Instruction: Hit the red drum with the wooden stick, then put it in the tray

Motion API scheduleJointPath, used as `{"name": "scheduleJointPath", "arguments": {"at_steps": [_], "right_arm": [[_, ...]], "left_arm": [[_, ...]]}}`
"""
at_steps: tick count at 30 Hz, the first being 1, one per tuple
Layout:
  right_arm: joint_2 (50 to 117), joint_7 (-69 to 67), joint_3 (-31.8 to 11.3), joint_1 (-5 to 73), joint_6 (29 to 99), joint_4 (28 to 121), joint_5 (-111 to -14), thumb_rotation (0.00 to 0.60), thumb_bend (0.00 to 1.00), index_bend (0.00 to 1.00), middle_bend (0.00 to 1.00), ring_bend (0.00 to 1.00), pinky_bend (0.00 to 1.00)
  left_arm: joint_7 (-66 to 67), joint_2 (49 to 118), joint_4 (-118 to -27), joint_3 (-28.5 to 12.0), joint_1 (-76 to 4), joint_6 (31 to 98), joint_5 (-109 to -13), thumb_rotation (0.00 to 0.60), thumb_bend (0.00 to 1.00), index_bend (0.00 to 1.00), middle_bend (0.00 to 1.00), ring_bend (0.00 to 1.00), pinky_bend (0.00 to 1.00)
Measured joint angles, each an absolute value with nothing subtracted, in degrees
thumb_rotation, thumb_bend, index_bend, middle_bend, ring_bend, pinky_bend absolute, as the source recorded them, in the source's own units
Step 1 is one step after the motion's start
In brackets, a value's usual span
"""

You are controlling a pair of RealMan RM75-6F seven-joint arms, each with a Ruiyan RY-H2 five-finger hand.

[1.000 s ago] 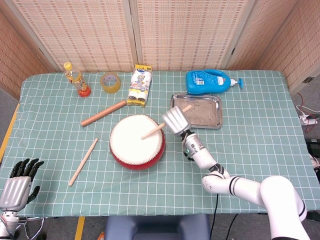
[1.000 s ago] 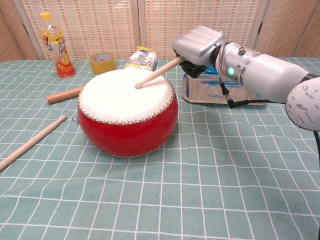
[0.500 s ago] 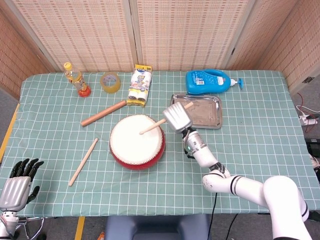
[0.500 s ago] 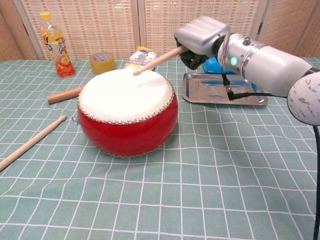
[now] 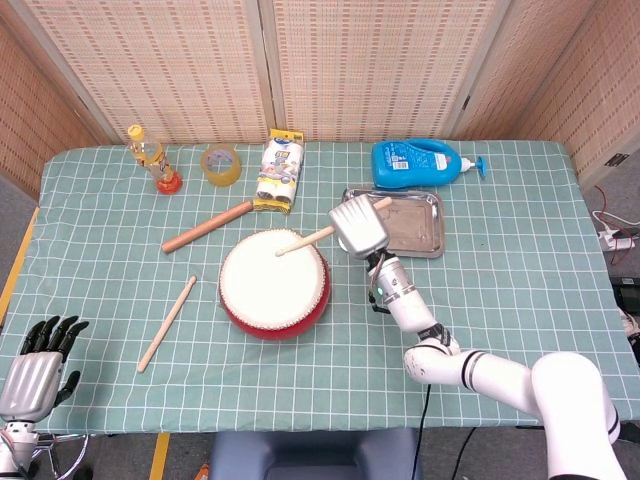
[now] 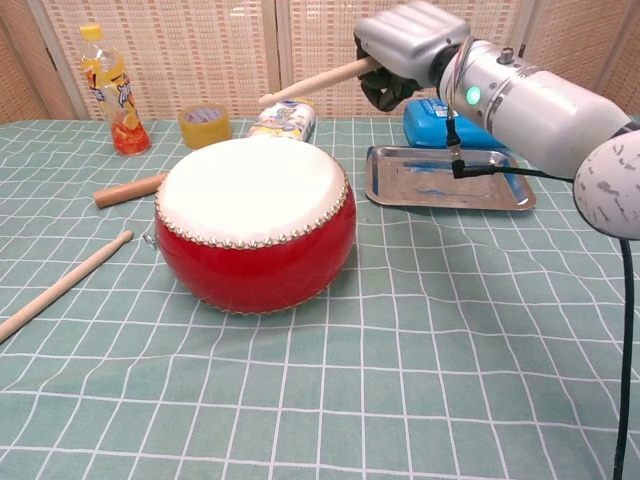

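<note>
Above the table, right hand (image 6: 405, 45) grips wooden stick (image 6: 312, 83), tip aimed left over red drum (image 6: 255, 225).

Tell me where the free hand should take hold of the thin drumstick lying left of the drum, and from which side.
Grip the thin drumstick near mid-shaft, coming from above with fingers across its length. It lies flat on the table, slanted, with open cloth on both sides, and the red drum sits clear to its right. The left hand is nearest.
</note>
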State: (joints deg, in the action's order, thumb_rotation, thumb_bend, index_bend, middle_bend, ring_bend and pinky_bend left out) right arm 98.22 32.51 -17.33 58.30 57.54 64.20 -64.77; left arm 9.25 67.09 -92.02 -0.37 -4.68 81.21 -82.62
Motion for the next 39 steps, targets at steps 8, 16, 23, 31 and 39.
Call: {"name": "scheduleJointPath", "arguments": {"at_steps": [8,16,23,31,39], "right_arm": [[99.5,38.5,-13.6,58.6,52.2,62.3,-62.8,0.6,0.68,1.0,1.0,0.97,1.0],[98.4,31.6,-16.1,57.4,56.4,64.0,-64.1,0.6,0.68,1.0,1.0,0.97,1.0],[95.4,23.7,-18.5,53.3,58.3,65.5,-61.7,0.6,0.68,1.0,1.0,0.94,1.0],[94.4,16.5,-18.6,49.8,51.1,62.4,-54.6,0.6,0.68,1.0,1.0,0.88,1.0],[99.3,7.7,-18.0,49.9,44.6,50.4,-55.1,0.6,0.67,0.94,0.97,0.79,0.98]], "left_arm": [[9.3,67.1,-91.9,-0.3,-4.6,81.2,-82.5,0.6,0.32,0.17,0.09,0.0,0.02],[9.2,67.1,-92.0,-0.4,-4.6,81.5,-82.7,0.6,0.32,0.17,0.09,0.0,0.02],[9.0,67.2,-91.9,-0.3,-4.5,81.6,-82.8,0.6,0.32,0.17,0.09,0.0,0.02],[9.7,67.3,-92.5,-0.4,-4.7,81.3,-82.8,0.6,0.32,0.17,0.09,0.0,0.02],[10.8,66.7,-93.7,-0.4,-4.5,81.6,-82.4,0.6,0.32,0.17,0.09,0.0,0.02]]}}
